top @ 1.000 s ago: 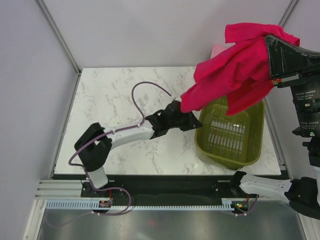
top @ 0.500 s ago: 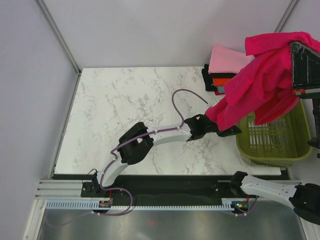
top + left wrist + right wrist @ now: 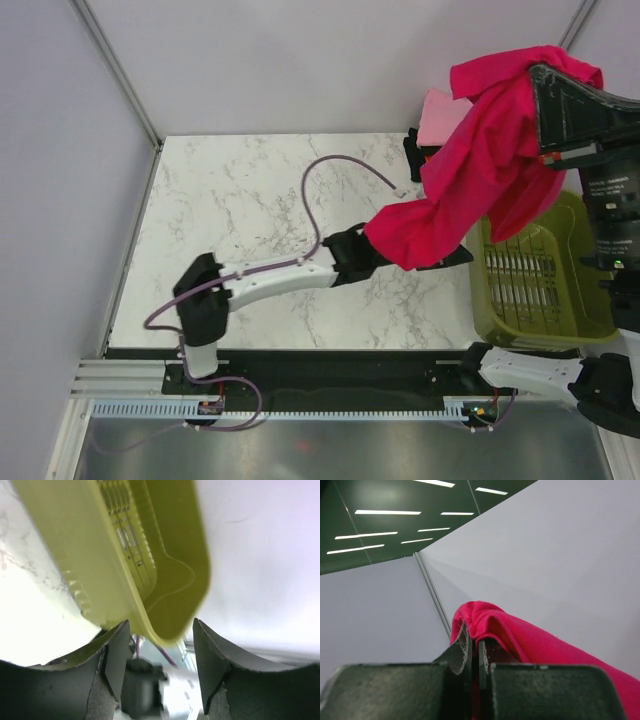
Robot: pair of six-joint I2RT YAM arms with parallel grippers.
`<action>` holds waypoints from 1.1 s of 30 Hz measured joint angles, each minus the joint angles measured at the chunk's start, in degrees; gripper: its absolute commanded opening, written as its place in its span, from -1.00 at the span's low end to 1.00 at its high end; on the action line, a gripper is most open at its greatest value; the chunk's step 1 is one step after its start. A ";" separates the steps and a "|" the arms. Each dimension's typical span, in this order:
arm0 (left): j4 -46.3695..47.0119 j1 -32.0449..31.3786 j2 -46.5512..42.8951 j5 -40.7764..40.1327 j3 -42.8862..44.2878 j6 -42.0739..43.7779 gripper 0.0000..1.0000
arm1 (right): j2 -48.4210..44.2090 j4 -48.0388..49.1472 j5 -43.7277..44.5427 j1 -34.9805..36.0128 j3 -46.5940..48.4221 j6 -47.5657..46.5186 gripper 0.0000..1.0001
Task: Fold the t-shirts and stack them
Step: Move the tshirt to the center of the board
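The large crimson-red t-shirt (image 3: 480, 170) hangs in the air at the back right. My right gripper (image 3: 537, 78) is shut on its top edge, and the cloth folds over the shut jaws in the right wrist view (image 3: 520, 635). The shirt's lower end hangs above my left gripper (image 3: 452, 261), which is raised well over the table beside the basket. In the left wrist view my left gripper (image 3: 161, 626) is open and holds nothing. Folded pink (image 3: 445, 115) and black (image 3: 412, 150) shirts lie stacked at the back right, partly hidden by the red shirt.
The olive-green plastic basket (image 3: 545, 290) stands at the right edge of the marble table (image 3: 250, 200), tilted, and its rim (image 3: 125, 545) fills the left wrist view just ahead of the fingers. A purple cable (image 3: 330, 175) loops above the left arm.
The basket has slid from mid-right to the table's right edge and turned. My left arm reached right with it. The right gripper swung right, then back left, with the red shirt.
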 measured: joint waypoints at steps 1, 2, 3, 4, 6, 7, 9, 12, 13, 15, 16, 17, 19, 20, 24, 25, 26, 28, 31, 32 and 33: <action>-0.09 0.33 -4.00 -0.44 -2.91 0.81 0.22 | 1.18 0.04 -0.15 0.00 0.63 0.00 -1.00; -0.57 0.76 -7.98 -1.03 -5.60 1.29 0.21 | 2.36 0.09 -0.39 0.00 1.09 0.02 -1.00; -0.63 1.70 -12.50 -1.36 -8.76 1.77 0.19 | 3.50 0.11 -0.68 0.00 1.44 0.04 -1.00; -0.81 3.04 -17.42 -1.57 -12.39 2.10 0.15 | 5.14 0.20 -1.20 0.00 2.03 0.11 -1.00; -1.07 7.17 -27.02 -2.14 -19.04 2.91 -0.05 | 8.98 0.52 -2.69 0.00 3.52 0.24 -0.94; -1.86 10.88 -32.17 -2.49 -22.21 3.69 -0.12 | 11.32 0.74 -3.58 0.00 4.57 0.20 -0.88; -4.66 18.84 -39.41 -3.21 -25.38 5.84 -0.10 | 15.98 1.73 -4.83 0.02 6.23 -0.15 -0.66; -11.23 31.78 -47.23 -4.92 -25.79 10.84 0.31 | 20.70 3.63 -3.63 0.13 4.85 -1.79 -0.07; -13.79 35.67 -49.59 -5.42 -25.62 12.66 0.50 | 21.05 5.14 -2.14 0.02 1.57 -2.49 0.28; -18.67 41.22 -53.33 -6.25 -25.31 15.82 0.64 | 17.77 10.10 3.19 -0.35 -11.78 -2.16 0.87; -21.31 43.39 -55.25 -6.58 -25.40 17.51 0.75 | 13.73 14.62 6.25 -1.20 -23.87 -0.79 0.96; -23.41 45.03 -57.09 -7.45 -26.08 19.06 0.78 | 9.33 15.78 9.18 -1.92 -34.67 0.74 0.96; -26.97 46.64 -60.17 -8.61 -29.03 21.22 0.85 | 2.05 16.55 14.93 -3.52 -51.56 5.16 0.96; -28.96 47.23 -62.07 -9.16 -31.61 22.29 0.86 | -2.67 16.15 18.12 -4.35 -60.19 7.89 0.96; -36.85 49.37 -65.40 -9.55 -40.89 25.20 0.87 | -15.28 14.80 24.76 -5.53 -73.37 13.20 0.94; -38.16 49.70 -65.35 -9.55 -42.14 25.59 0.87 | -15.78 14.95 24.94 -5.53 -72.30 13.57 0.94; -39.39 50.03 -65.11 -9.55 -43.54 26.03 0.87 | -15.56 15.19 24.55 -5.55 -70.69 13.79 0.94; -41.38 50.36 -65.53 -9.73 -45.22 26.51 0.86 | -11.69 15.76 21.49 -5.64 -65.40 14.36 0.93; -41.57 50.51 -67.56 -10.49 -46.23 26.86 0.85 | -2.29 16.76 13.92 -5.64 -59.25 15.39 0.89; -41.24 50.56 -68.48 -10.62 -46.51 26.88 0.83 | 1.42 16.81 11.23 -5.62 -57.92 15.87 0.86; -40.76 50.58 -69.29 -10.64 -46.80 26.93 0.82 | 5.18 16.87 8.55 -5.62 -57.24 16.41 0.84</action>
